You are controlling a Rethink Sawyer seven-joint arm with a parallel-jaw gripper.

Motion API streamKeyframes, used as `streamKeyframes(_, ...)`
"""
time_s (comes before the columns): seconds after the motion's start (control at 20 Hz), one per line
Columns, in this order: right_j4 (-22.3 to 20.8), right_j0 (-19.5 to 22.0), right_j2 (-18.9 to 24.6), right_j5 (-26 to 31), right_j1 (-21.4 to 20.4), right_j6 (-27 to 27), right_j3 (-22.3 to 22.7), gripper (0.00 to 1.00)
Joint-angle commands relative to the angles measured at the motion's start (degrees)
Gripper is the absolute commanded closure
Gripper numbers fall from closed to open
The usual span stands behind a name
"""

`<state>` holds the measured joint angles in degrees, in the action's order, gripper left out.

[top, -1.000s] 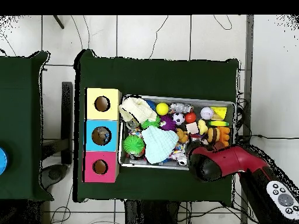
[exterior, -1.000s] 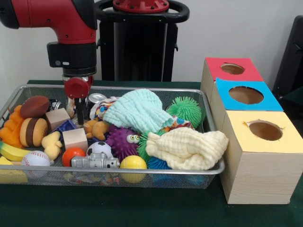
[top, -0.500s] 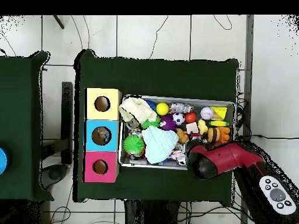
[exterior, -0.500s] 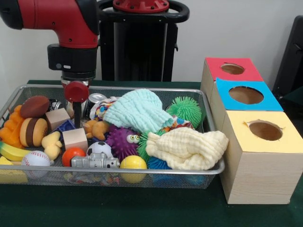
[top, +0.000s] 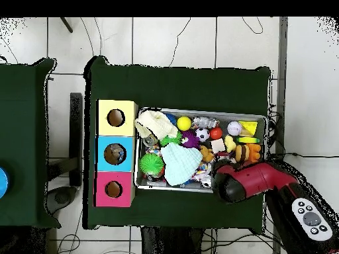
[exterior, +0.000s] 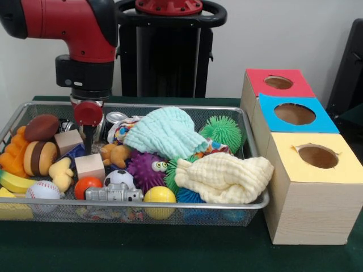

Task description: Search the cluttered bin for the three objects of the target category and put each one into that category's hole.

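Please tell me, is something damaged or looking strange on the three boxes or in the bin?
The yellow box has a ragged, torn edge around its hole; the holes of the blue box and red box are cut cleanly. The bin is only cluttered; nothing has spilled out.
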<state>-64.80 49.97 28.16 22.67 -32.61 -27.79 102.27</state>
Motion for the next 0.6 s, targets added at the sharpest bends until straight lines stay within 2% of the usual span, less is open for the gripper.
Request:
streamKeyframes(0.05,0.54,-0.90,-4.22,10.61,2.81,0.95,-6.44,0.00)
streamKeyframes(0.6,3.12,-0.79,-5.37,13.68,4.06,2.07,-7.14,0.00)
